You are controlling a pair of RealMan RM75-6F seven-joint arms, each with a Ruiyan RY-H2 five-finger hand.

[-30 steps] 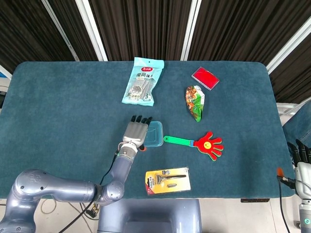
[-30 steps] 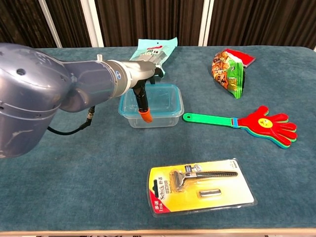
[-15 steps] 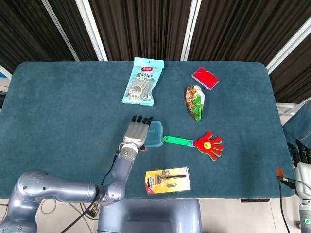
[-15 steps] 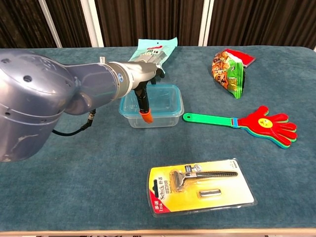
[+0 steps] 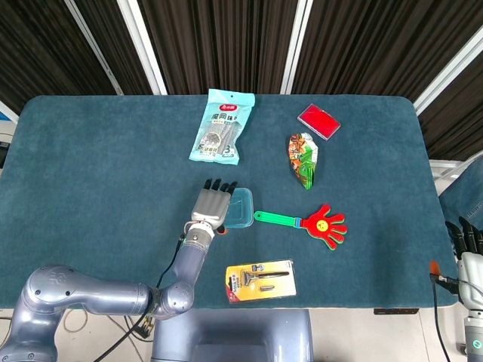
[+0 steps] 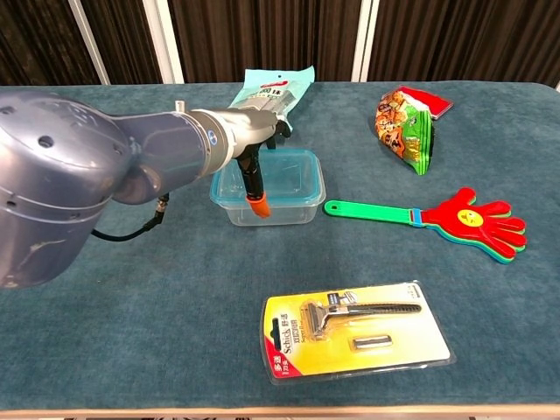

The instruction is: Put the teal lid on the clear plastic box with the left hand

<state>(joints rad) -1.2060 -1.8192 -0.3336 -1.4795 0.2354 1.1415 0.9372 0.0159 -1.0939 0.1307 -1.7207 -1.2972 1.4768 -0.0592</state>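
Observation:
The clear plastic box (image 6: 296,203) stands at the table's middle, and the teal lid (image 5: 242,208) lies on top of it. My left hand (image 5: 212,204) lies flat over the left part of the lid with its fingers stretched out. In the chest view the left hand (image 6: 255,140) covers the box's left rim, and its orange-tipped thumb hangs down the front wall. It grips nothing that I can see. My right hand (image 5: 468,245) hangs off the table's right front corner, fingers straight and apart, holding nothing.
A red and green hand clapper (image 5: 317,223) lies just right of the box. A razor pack (image 5: 260,280) sits near the front edge. Further back are a pale blue snack bag (image 5: 219,126), a green chip bag (image 5: 303,159) and a red card (image 5: 318,121).

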